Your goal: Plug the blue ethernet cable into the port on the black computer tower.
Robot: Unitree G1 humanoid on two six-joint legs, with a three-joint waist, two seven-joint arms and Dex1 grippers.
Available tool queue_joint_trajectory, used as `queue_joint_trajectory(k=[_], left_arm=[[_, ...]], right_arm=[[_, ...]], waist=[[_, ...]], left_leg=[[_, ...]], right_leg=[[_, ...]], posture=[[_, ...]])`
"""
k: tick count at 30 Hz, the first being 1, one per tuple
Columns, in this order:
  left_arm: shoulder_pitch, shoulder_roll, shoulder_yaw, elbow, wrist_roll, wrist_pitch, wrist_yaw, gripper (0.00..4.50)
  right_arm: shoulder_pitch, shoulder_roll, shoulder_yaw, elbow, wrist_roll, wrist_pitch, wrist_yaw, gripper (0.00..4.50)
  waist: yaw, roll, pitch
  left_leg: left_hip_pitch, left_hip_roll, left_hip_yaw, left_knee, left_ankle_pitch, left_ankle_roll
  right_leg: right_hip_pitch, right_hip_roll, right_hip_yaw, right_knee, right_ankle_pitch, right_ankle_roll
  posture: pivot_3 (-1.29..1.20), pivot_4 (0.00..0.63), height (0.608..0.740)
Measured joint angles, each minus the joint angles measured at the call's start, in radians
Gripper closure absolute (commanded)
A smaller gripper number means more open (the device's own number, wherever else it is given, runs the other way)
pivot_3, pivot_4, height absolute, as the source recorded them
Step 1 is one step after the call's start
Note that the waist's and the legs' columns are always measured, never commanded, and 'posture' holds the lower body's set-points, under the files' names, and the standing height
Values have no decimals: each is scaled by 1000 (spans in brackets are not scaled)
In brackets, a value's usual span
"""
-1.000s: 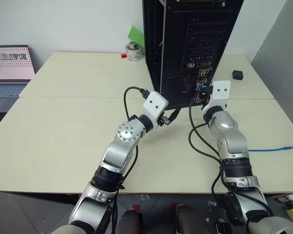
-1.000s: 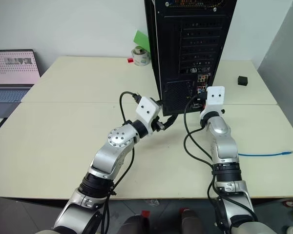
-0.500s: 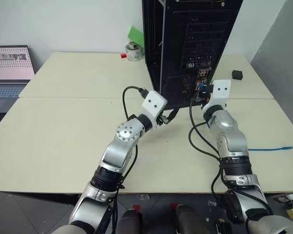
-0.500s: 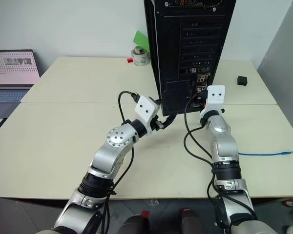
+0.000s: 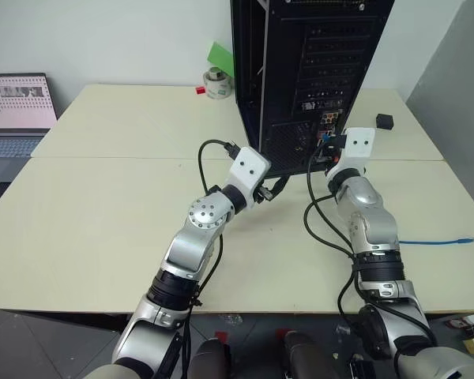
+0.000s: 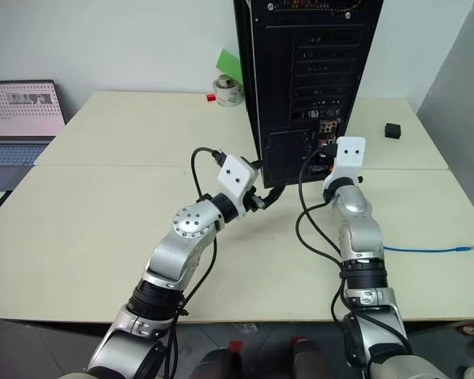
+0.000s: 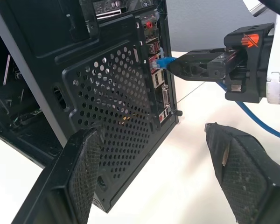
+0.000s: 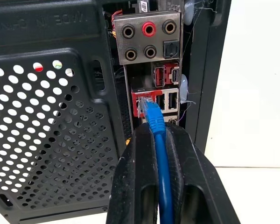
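Standing upright on the pale surface (image 5: 103, 213) with its perforated rear panel turned toward both arms, the black computer tower (image 5: 300, 71) put its connector cluster within level reach, straight ahead of the right gripper (image 8: 155, 122) and just beyond the tips of the left one. The left gripper (image 7: 154, 158) had its fingers (image 7: 84, 172) spread wide and empty, one tip touching or nearly touching the mesh panel and the other out over the bare surface beside the case; that stance looked like readiness to steady the tower against the push of insertion, though no firm contact could be confirmed. The right fingers (image 8: 186, 177) were pressed together on the blue ethernet cable (image 8: 162, 177), pinching it just behind the plug (image 8: 151, 111) so that only a short stiff length projected past the tips, which should have kept the plug from bending away. The rest of the cable trailed back over the surface behind that arm. The plug's nose sat at the mouth of the port (image 8: 143, 101), in the red-framed block directly ahead of the fingertips; whether it was fully seated could not be told.
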Motion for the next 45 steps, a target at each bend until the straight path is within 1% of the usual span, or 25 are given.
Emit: queue_joint_trajectory(k=[11,20,22,23,24,26,28,29,30,31,33,35,37,40,42,43,45], left_arm=[[0,-2,1,0,1,0,0,850],[1,-1,1,0,4,1,1,850],[2,-1,1,0,5,1,1,830],[2,0,1,0,5,1,1,830],[2,0,1,0,5,1,1,830],[2,0,1,0,6,1,1,830],[2,0,1,0,6,1,1,830],[2,0,1,0,6,1,1,830],[2,1,2,0,6,1,1,830],[2,2,3,1,6,1,1,830],[2,5,4,1,5,3,-1,830],[2,14,13,0,-9,29,-14,830],[1,28,28,-2,-21,69,-26,830],[-3,68,53,-4,-42,147,-52,830],[-3,91,70,-8,-54,170,-71,830],[-5,120,72,-22,-64,185,-103,830],[-7,156,84,-38,-78,195,-136,830]], right_arm=[[-51,33,12,81,-37,-38,-51,4500],[-65,35,28,112,-38,-58,-32,4500],[-65,33,31,112,-38,-57,-25,3814],[-65,29,34,112,-37,-53,-20,3706],[-65,23,35,112,-37,-49,-10,3425],[-58,14,38,96,-36,-36,6,3070],[-33,-3,40,59,-35,-13,34,2574],[-24,-10,40,47,-34,-3,43,2412],[-13,-21,41,34,-34,10,57,2140],[1,-35,42,10,-33,29,73,2012],[26,-64,42,-31,-23,60,106,1558],[70,-124,40,-120,13,114,185,1214],[106,-178,40,-187,46,147,259,764],[166,-265,37,-280,107,175,390,131],[186,-304,33,-306,132,178,446,63],[205,-348,25,-332,170,181,506,63],[221,-390,2,-353,205,183,560,63]], waist=[[-8,0,0],[-24,0,0],[-24,0,0],[-24,0,0],[-24,0,0],[-23,0,0],[-20,0,0],[-18,0,0],[-17,0,0],[-16,0,0],[-14,0,0],[-12,0,0],[-11,0,0],[-14,0,0],[-15,0,0],[-15,0,0],[-13,0,0]], left_leg=[[0,0,1,0,0,0],[1,0,1,0,0,0],[1,1,1,0,0,0],[1,1,1,0,0,0],[1,0,0,0,0,0],[0,0,0,-1,0,0],[-1,0,0,-1,0,0],[-2,0,0,-1,0,0],[-2,0,0,-1,0,0],[-3,-1,0,-1,0,0],[-3,-1,0,0,0,0],[-3,-1,0,-1,0,0],[-3,-1,0,-1,0,0],[-3,0,0,-1,0,0],[-3,0,0,-1,0,0],[-3,0,0,-1,0,0],[-3,0,-1,-1,0,0]], right_leg=[[0,0,1,0,0,0],[0,0,1,1,0,0],[0,0,1,1,0,0],[0,0,1,1,0,0],[0,0,1,1,0,0],[0,0,1,0,0,0],[-1,0,0,-1,0,0],[-1,0,0,-1,0,0],[-2,-1,1,-1,0,0],[-2,-1,1,-1,0,0],[-2,-1,0,0,0,0],[-3,-1,0,0,0,0],[-3,-1,0,0,0,0],[-3,0,0,0,0,0],[-3,0,0,0,0,0],[-3,0,0,0,0,0],[-3,0,-1,-1,0,0]], posture=[[0,150,740],[0,150,740],[0,150,740],[0,150,740],[0,150,740],[0,150,740],[0,150,740],[0,150,740],[0,150,740],[0,150,740],[0,150,740],[0,150,740],[0,150,740],[0,150,740],[0,150,740],[0,150,740],[0,150,740]])
